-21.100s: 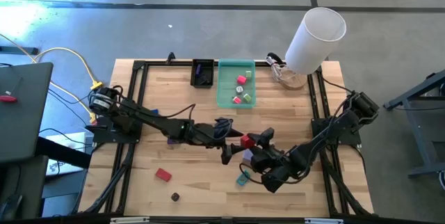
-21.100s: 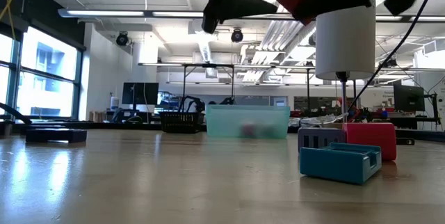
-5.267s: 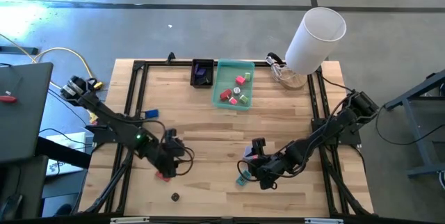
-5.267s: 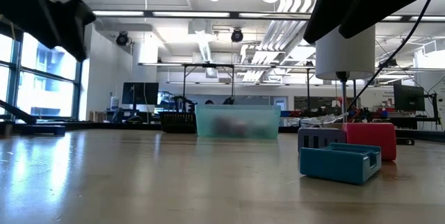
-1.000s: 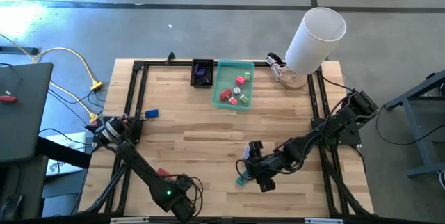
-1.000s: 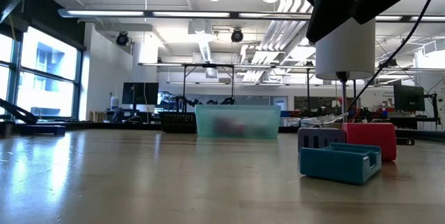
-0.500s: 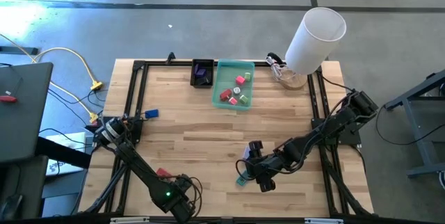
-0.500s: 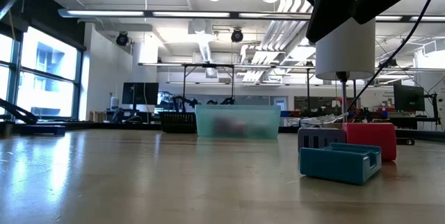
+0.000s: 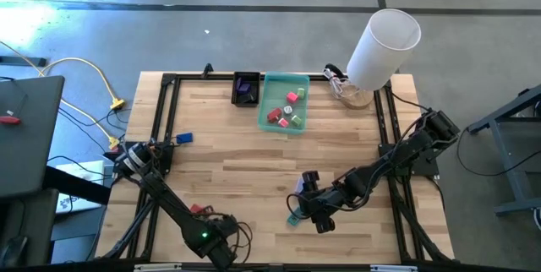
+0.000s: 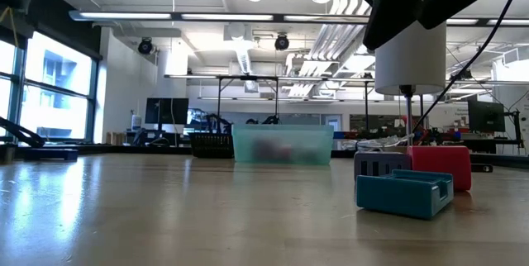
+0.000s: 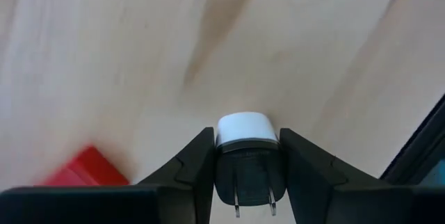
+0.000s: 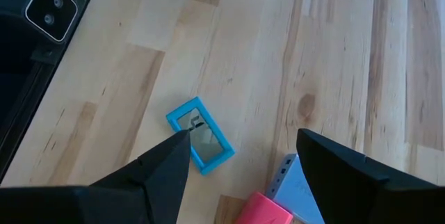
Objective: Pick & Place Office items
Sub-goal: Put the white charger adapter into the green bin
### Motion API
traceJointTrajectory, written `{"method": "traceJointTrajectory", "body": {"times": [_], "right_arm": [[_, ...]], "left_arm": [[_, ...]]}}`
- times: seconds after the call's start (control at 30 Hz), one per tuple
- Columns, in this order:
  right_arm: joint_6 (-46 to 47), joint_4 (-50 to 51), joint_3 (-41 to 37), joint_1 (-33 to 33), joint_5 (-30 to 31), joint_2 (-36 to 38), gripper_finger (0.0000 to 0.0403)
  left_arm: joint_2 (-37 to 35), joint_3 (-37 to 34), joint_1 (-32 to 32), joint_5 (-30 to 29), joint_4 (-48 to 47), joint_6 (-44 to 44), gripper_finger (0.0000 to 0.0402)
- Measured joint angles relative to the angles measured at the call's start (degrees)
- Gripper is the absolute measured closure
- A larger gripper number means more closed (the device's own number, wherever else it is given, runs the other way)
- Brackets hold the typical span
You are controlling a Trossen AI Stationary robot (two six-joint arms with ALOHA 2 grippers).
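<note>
Black-white plug (image 11: pixel 247 161) gripped lengthwise in left claw (image 11: pixel 245 156), prongs toward wrist.

A grey concrete floor (image 9: pixel 254 35) surrounds the wooden table (image 9: pixel 254 158); tall windows (image 10: pixel 50 84) at left, ceiling strip lights (image 10: pixel 207 16) overhead.

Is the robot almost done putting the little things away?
Not yet. A few small pieces already lie in the green tray. The left gripper is shut on a small black and white plug. A red block, a teal piece under the open right gripper, and others remain on the table.
</note>
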State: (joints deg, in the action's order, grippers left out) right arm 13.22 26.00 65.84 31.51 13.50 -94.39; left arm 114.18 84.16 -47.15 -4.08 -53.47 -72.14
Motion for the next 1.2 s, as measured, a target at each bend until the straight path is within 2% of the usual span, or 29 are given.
{"method": "traceJointTrajectory", "body": {"times": [0.17,0.27,0.4,0.53,0.63,0.8,1.0,1.13,1.2], "right_arm": [[-1.96,-1.56,0.01,0.00,-0.09,0.00,0.0151],[-3.47,-2.44,0.01,0.00,0.14,0.00,0.0151],[-3.19,-3.70,0.02,0.00,1.55,0.00,0.0151],[0.14,-5.23,0.02,-0.12,1.46,0.77,0.0151],[2.79,-11.05,0.02,-0.15,0.59,1.47,0.0151],[1.87,-23.07,0.05,-0.11,-6.01,3.08,0.0151],[4.58,-31.84,0.10,0.02,-14.97,3.63,0.0151],[4.69,-36.28,0.09,0.75,-24.42,3.65,0.0151],[4.55,-35.70,0.09,0.93,-25.68,3.65,0.0151]], "left_arm": [[-1.29,-0.02,1.97,-4.49,-3.07,12.20,0.0279],[-3.80,-0.02,4.59,-10.88,-5.39,19.46,0.0279],[-7.84,-0.02,7.96,-25.43,-5.40,27.33,0.0279],[-10.71,0.00,10.10,-39.54,-1.01,36.67,0.0279],[-11.67,0.00,10.72,-46.52,6.75,47.46,0.0279],[-11.72,-0.02,9.52,-54.29,25.12,71.06,0.0279],[-11.72,-0.02,4.27,-57.92,47.53,97.16,0.0279],[-11.71,-0.02,0.34,-63.26,54.94,106.84,0.0279],[-11.70,-0.02,-1.44,-66.69,57.24,109.66,0.0279]]}}
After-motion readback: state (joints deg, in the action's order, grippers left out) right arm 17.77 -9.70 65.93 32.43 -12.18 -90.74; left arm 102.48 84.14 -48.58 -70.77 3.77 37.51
